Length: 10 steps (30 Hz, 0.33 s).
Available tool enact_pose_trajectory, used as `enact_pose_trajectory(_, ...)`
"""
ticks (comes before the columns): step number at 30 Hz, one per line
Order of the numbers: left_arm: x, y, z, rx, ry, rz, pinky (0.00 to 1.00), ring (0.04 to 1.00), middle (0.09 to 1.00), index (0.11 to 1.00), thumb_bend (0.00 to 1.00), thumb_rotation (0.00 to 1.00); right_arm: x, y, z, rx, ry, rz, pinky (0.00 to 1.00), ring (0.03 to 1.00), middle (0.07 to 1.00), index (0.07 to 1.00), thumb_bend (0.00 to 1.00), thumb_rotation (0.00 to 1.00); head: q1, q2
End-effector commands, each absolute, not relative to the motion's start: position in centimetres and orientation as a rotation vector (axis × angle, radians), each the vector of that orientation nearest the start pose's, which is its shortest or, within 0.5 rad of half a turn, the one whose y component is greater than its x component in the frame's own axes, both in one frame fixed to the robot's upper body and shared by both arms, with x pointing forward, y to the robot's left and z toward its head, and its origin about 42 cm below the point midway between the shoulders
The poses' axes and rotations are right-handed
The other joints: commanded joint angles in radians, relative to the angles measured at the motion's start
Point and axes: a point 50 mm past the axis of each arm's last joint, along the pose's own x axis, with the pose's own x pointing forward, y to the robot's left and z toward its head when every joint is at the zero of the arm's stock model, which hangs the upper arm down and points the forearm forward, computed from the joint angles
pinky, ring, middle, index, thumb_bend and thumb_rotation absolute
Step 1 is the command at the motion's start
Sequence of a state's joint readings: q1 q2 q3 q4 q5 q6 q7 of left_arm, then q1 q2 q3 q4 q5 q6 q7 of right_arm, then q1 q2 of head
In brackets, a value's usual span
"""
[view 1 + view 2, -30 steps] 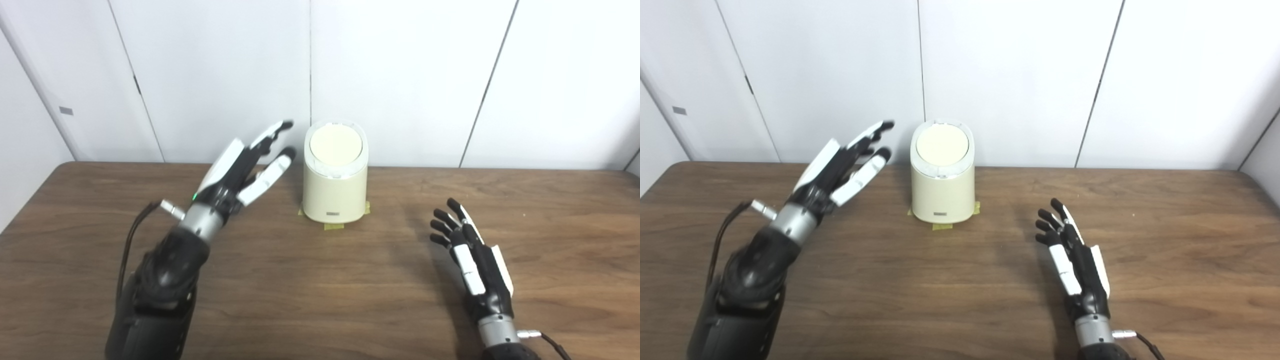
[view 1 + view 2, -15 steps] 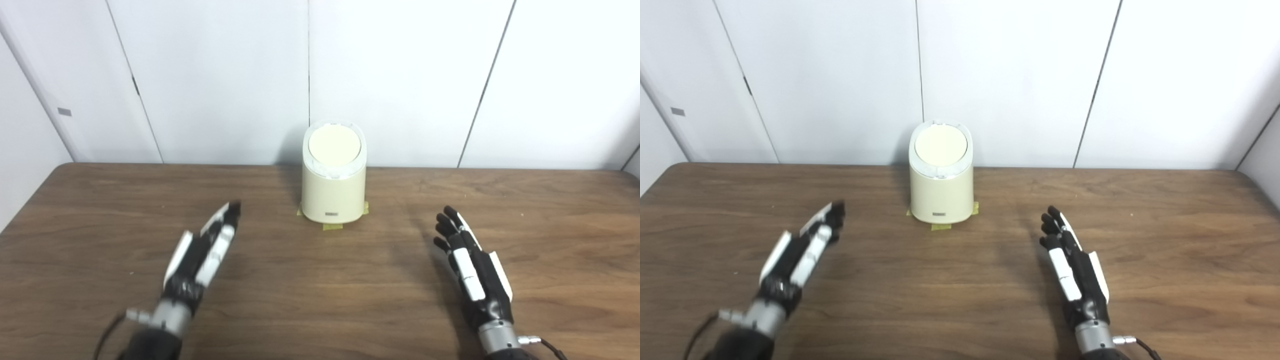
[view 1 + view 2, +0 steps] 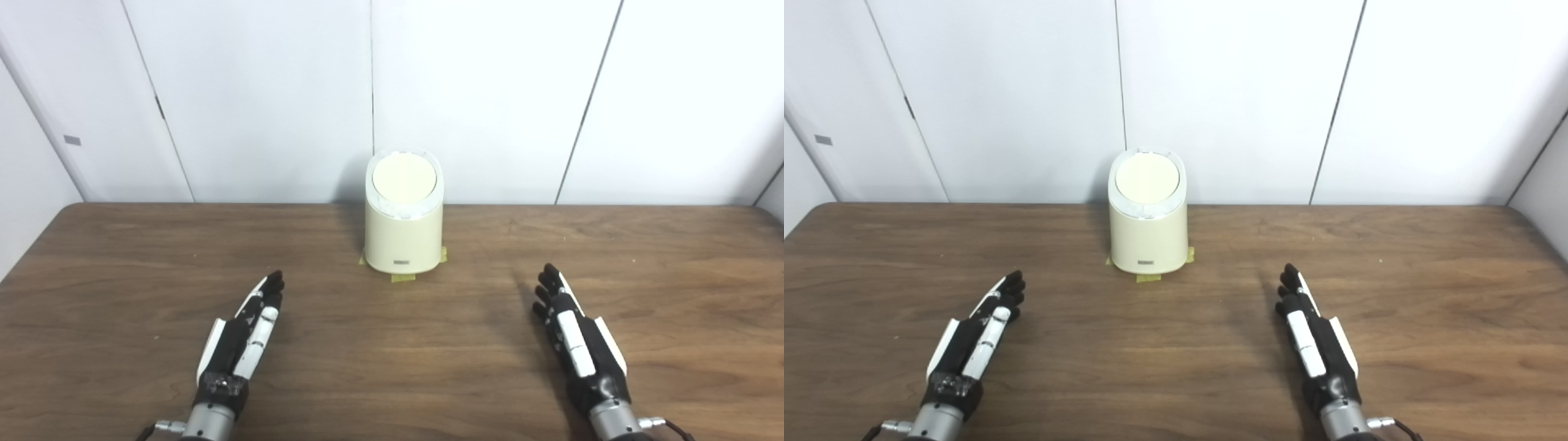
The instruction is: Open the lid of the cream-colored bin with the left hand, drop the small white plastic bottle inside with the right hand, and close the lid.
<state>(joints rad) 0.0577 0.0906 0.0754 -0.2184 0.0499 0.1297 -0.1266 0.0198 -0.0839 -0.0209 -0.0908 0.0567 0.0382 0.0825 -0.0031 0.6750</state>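
The cream-colored bin (image 3: 402, 233) stands at the back middle of the wooden table (image 3: 392, 367), against the wall, with its round lid (image 3: 404, 179) down. No small white bottle shows in either view. My left hand (image 3: 242, 340) lies low over the table at the front left, fingers stretched out straight and holding nothing. My right hand (image 3: 576, 343) rests at the front right in the same flat pose, also empty. Both hands are well short of the bin.
Yellow tape tabs (image 3: 403, 278) mark the bin's base on the table. White wall panels (image 3: 490, 92) rise right behind the bin. The table's left edge (image 3: 37, 245) and right corner (image 3: 1537, 233) are in view.
My left hand has dropped from beside the bin's lid down and back to the front left of the table. My right hand flattened and drew back slightly. The camera shifted a little.
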Motion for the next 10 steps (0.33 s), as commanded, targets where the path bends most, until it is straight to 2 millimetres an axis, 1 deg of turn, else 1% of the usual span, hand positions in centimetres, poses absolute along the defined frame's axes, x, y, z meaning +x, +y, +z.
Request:
enact_pose_trajectory(1,25.75,25.42,12.91,0.143,-0.035,-0.034,0.96,0.948,0.943,0.964,0.37,0.84,27.42,-24.25,11.15,-0.033,-0.027,0.069,0.96,0.982,0.992,0.995,0.51,0.92,-0.001,0.001)
enact_pose_trajectory(10,25.83,25.54,12.76,0.15,-0.017,-0.036,0.97,0.961,0.953,0.977,0.38,0.87,27.74,-24.24,11.11,-0.02,-0.025,0.062,0.97,0.984,0.993,0.996,0.53,0.91,-0.002,-0.001)
